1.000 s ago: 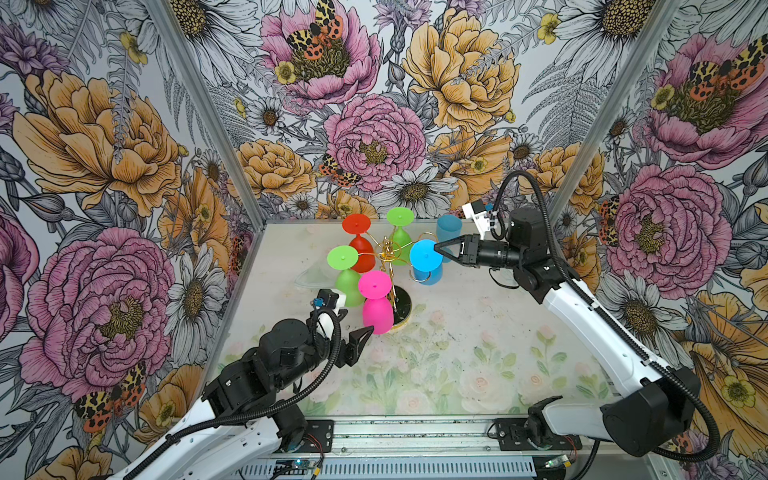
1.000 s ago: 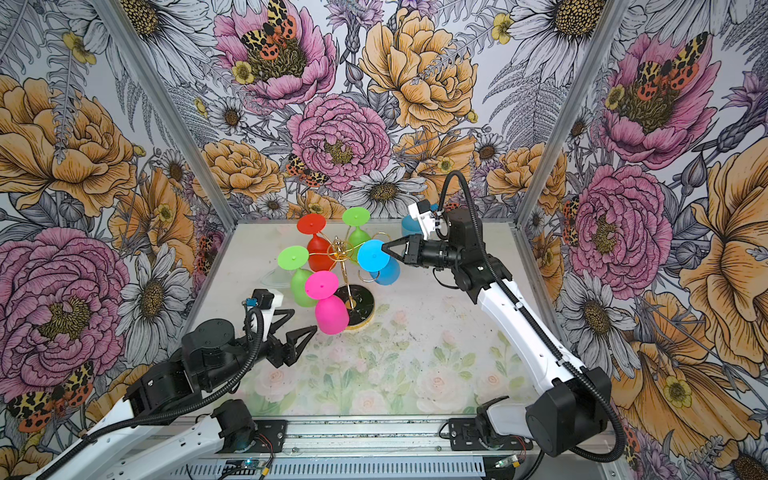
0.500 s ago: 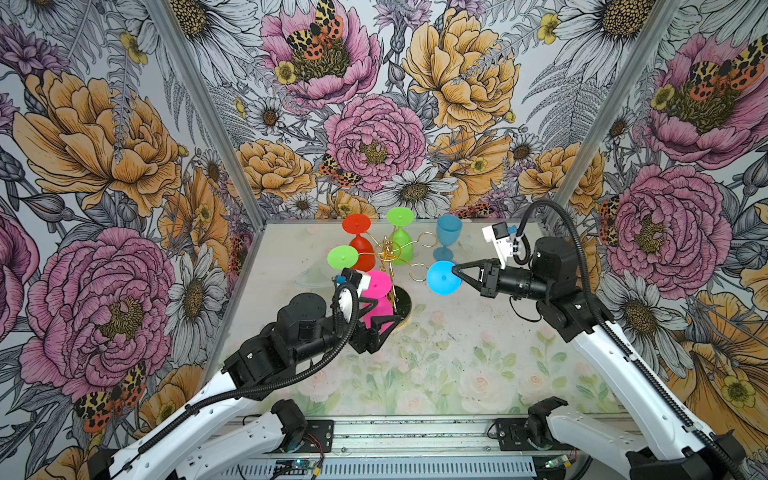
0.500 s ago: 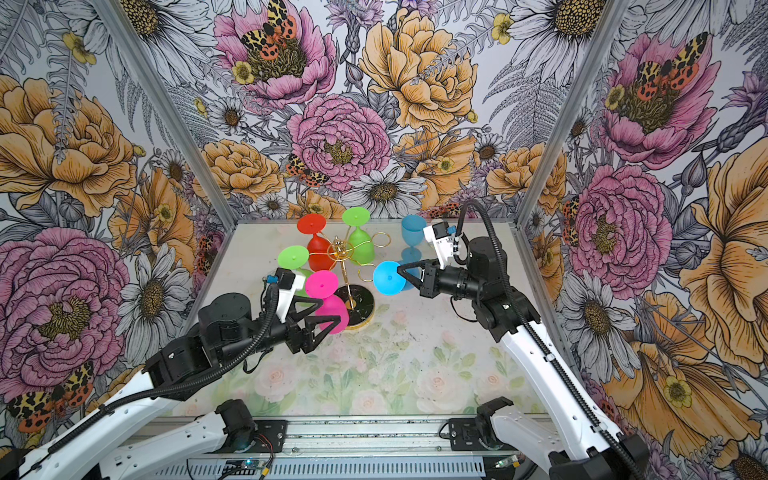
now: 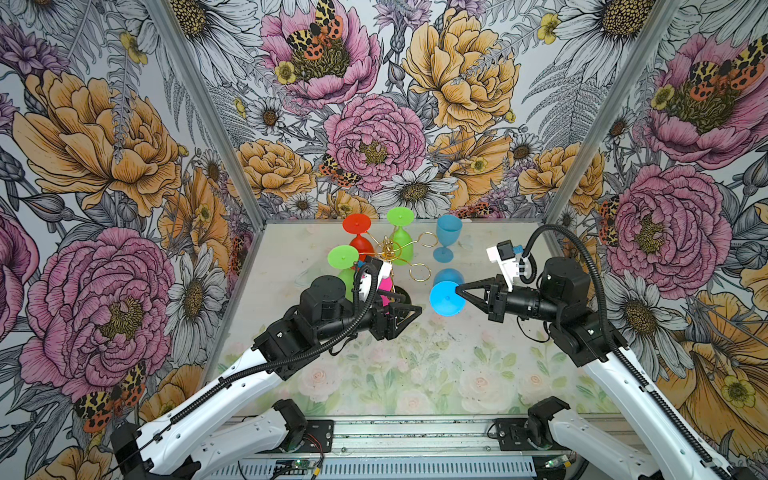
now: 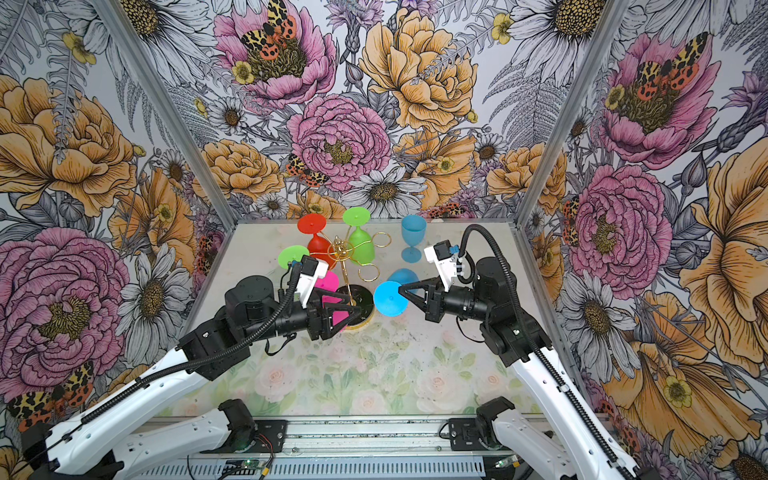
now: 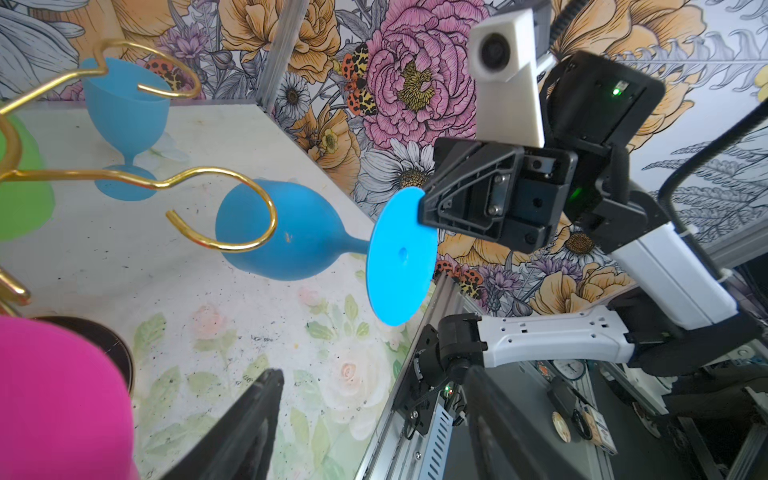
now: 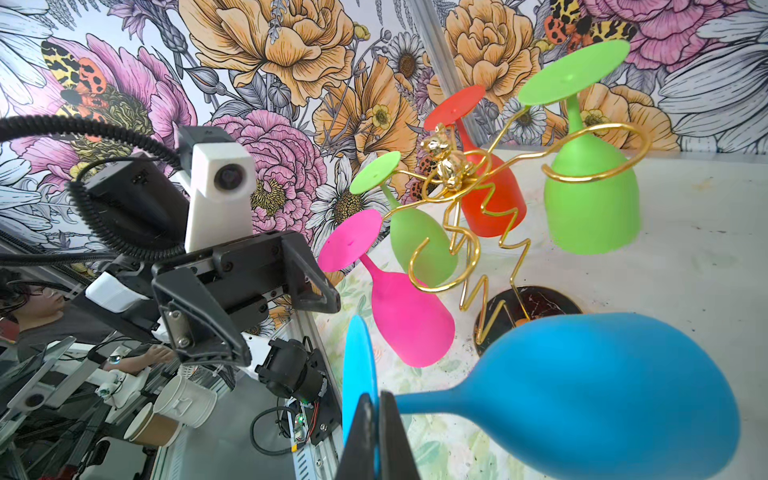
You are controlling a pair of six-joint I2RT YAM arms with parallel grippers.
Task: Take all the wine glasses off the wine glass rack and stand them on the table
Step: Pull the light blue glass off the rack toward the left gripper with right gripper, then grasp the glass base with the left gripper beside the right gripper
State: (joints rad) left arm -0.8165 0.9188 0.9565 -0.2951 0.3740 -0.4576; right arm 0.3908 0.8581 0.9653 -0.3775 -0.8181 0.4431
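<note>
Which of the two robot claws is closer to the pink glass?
Left. The left gripper sits open beside the pink glass on the wine glass rack; the right gripper is across the rack, gripping the blue glass.

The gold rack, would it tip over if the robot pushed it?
It might wobble. The gold rack is tall, thin wire, and the pink glass plus three others hang high, mostly on one side, so it looks top-heavy. Its round black base sits flat and looks solid, so gentle nudges probably won't topple it.
</note>
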